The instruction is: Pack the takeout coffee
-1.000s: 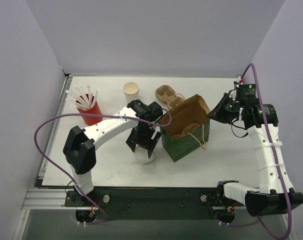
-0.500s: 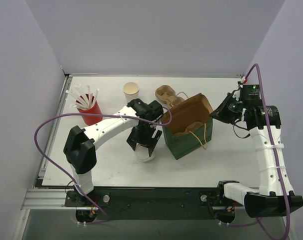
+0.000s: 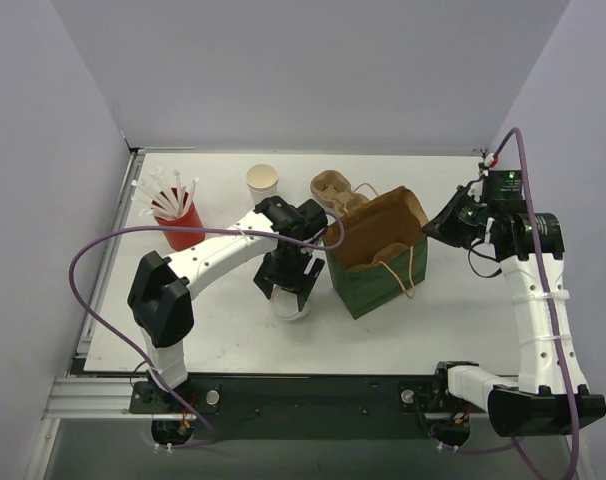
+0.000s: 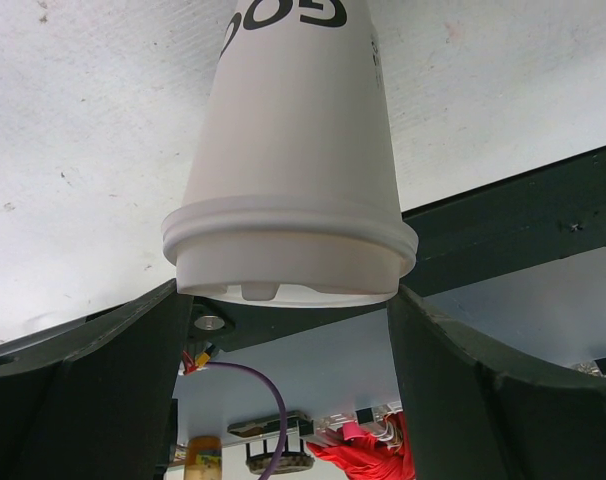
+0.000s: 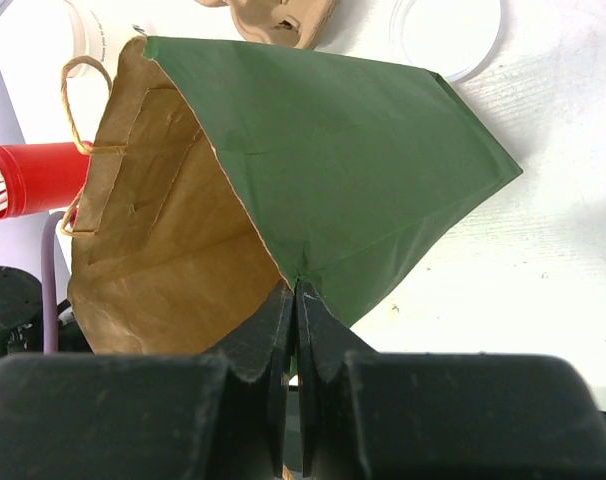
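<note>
– Status on the coffee (image 4: 293, 170)?

– Lid-up, as far as I can judge, at the tips of my left gripper (image 3: 288, 293). That puts it toward the near side of the worktop (image 3: 223, 325), just left of the bag (image 3: 368, 290). Its lid (image 4: 283, 250) is on, which is why I take it for the one to pack, not the open cup (image 3: 262, 183) at the back.

– Have you got hold of it?

– My fingers (image 4: 103, 400) stand apart, one each side at the lid's flange. Whether they press on the cup, or whether its base is off the worktop, I cannot tell (the tips are lost at the flange, and the base runs out of my wrist view).

– And the right side?

– My right gripper (image 5: 295, 290) is pinched together on the bag's rim at a side fold. I judge that is to hold the mouth spread and the bag steady, so things can go in from above without the paper folding in.

– Straight into the bag, then?

– Probably not. The carrier (image 3: 335, 190) sits just behind the bag with empty wells, and a cup travels better seated in one. Either way the cup wants carrying level, since a press-on lid may leak if tipped.
</note>
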